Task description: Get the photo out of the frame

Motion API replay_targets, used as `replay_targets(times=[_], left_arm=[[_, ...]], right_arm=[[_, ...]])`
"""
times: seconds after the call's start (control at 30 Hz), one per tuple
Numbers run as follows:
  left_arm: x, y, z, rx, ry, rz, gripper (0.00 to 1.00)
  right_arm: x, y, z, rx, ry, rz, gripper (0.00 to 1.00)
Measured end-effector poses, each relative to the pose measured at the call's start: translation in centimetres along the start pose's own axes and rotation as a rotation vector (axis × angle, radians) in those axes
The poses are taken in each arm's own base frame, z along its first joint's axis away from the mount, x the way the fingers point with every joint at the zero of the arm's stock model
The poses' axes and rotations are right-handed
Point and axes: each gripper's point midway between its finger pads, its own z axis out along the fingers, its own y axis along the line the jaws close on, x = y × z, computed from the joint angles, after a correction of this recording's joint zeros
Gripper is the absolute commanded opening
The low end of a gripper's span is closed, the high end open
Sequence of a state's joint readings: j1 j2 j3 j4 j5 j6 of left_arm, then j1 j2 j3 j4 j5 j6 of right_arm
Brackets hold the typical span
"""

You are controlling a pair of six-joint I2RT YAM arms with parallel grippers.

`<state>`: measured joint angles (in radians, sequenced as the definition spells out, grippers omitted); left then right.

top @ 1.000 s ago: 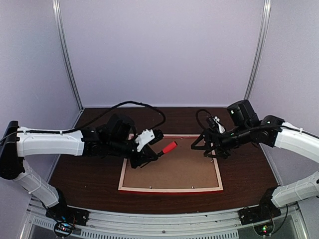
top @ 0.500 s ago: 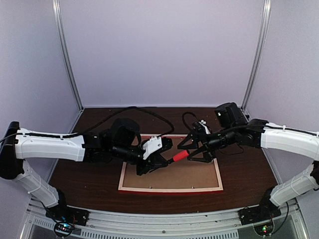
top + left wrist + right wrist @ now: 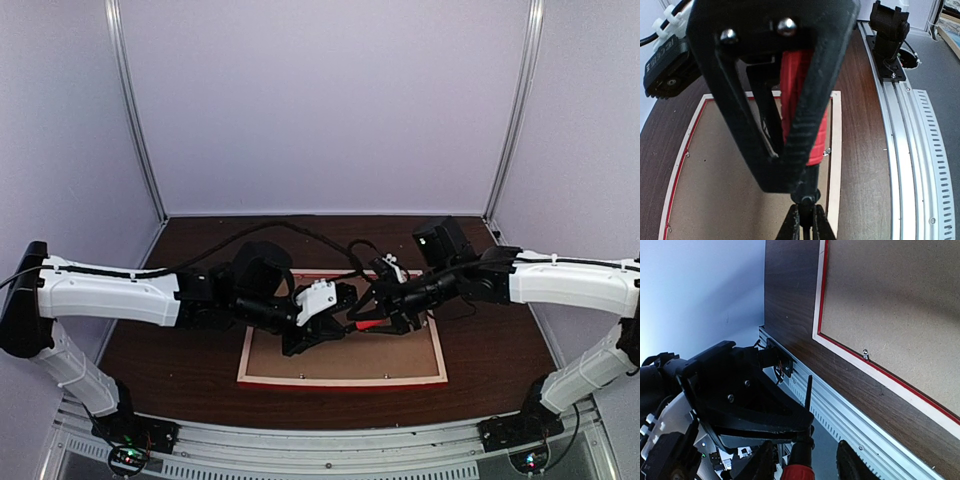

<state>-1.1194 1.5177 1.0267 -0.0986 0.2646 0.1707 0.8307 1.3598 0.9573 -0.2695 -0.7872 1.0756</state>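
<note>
The frame (image 3: 410, 379) lies face down, backing (image 3: 390, 355) still in. The right hand (image 3: 802, 467) has arrived, spread astride the tool (image 3: 800, 100) the left hand (image 3: 806, 225) pinches: a handover.

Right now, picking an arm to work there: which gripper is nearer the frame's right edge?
Right. The right gripper hovers over the backing board, toward the right edge of the frame; the left gripper, shut on the red-handled tool, is nearer the board's middle.

Left hand (image 3: 805, 215) clamped, right hand (image 3: 804, 450) parted.

No lettering, label, brand, number or sign can be read on the frame (image 3: 340, 380) or anything around it
</note>
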Motion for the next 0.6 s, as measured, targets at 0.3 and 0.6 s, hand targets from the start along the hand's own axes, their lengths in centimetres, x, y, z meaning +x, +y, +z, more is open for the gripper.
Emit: replay_targets(times=[0.3,0.6], left_arm=[[0.01,-0.23,0.25,-0.005,0.018,0.029,0.0],[0.15,-0.49,0.3,-0.008,0.032,0.049,0.0]], right_arm=[[0.63,0.25,0.84,-0.014,0.035,-0.005,0.34],[1.03,0.44,1.0,-0.02,0.05,-0.007,0.31]])
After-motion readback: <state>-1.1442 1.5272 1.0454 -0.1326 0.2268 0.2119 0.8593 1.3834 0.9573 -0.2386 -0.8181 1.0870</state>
